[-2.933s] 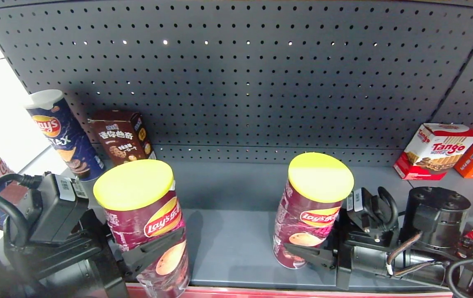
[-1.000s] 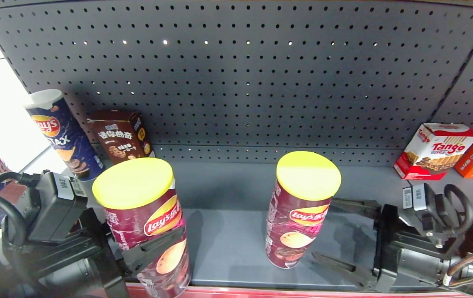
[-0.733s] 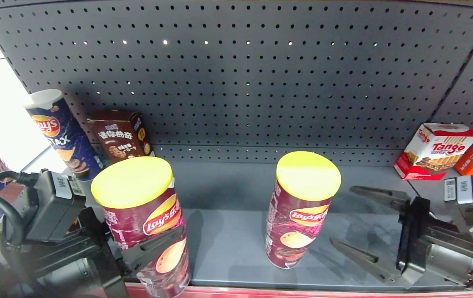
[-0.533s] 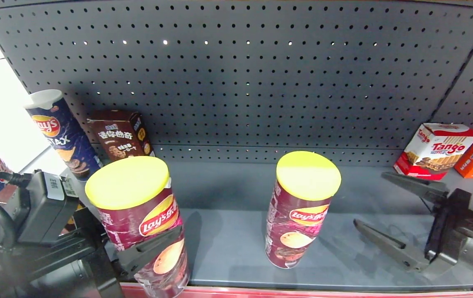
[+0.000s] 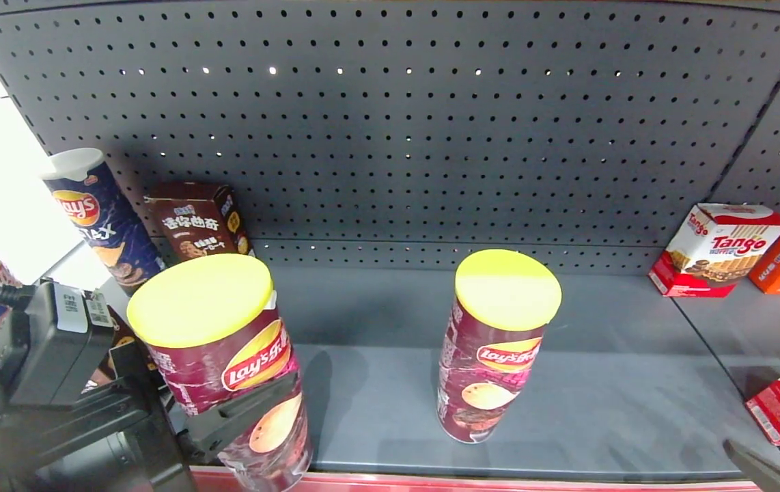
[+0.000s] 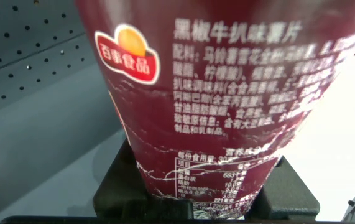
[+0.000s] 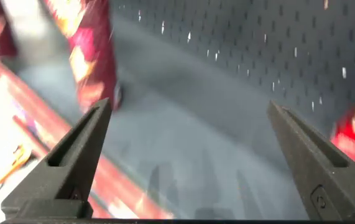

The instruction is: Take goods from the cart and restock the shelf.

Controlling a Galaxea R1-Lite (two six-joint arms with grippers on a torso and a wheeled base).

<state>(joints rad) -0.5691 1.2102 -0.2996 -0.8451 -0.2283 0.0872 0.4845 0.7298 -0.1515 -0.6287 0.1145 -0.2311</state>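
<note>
1. Biggest worry: my left claw [image 5: 257, 420] is clamped low on the held can [image 5: 226, 355], which leans a bit right at the front lip of the shelf [image 5: 622, 389]. If I let go like this, I reckon it topples or drops off the edge.
2. If I swing it in too far, it could knock the standing can [image 5: 492, 348], which is upright mid-shelf.
3. The held can sits between the left claw's jaws, well left of the standing can.
4. My right claw [image 7: 189, 118] is wide open and empty, off to the standing can's right.

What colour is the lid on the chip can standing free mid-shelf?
Yellow lid, seen best in the head view.
</note>
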